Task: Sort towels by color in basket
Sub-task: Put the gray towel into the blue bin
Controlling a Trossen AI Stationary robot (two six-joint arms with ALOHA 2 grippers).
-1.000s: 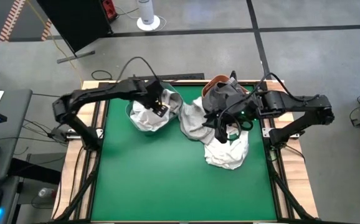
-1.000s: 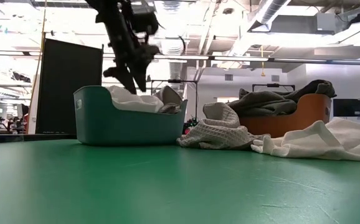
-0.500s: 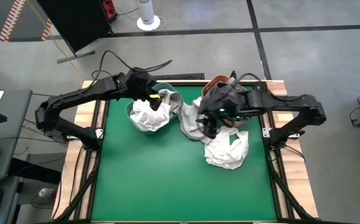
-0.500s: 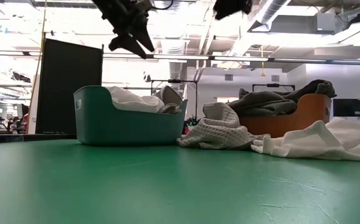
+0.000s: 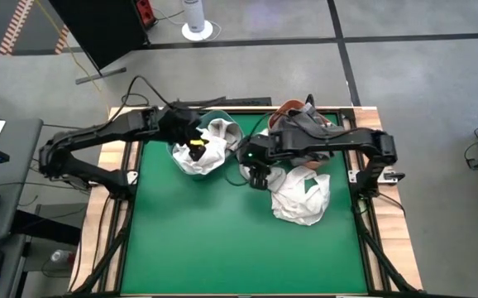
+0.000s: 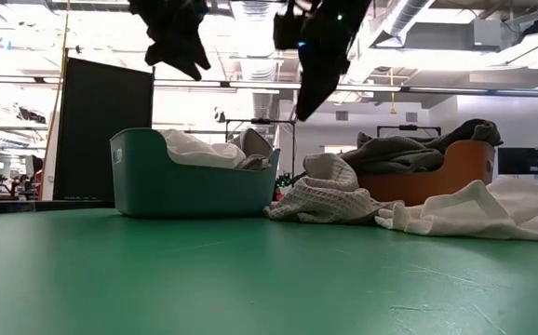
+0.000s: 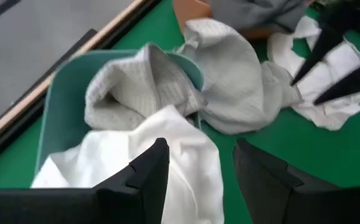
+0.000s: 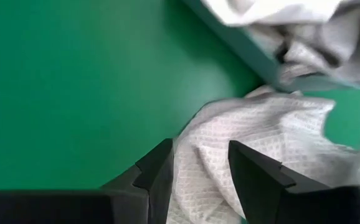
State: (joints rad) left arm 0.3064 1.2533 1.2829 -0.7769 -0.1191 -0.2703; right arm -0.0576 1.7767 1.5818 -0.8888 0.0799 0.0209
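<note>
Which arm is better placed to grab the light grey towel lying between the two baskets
Right, likely. The right gripper hangs open just above the light grey towel, while the left gripper is empty over the teal basket.

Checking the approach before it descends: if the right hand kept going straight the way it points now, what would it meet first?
Probably the light grey waffle towel lying on the green table. The right hand is open and aimed at that towel's edge, beside the teal basket; how far off is unclear.
</note>
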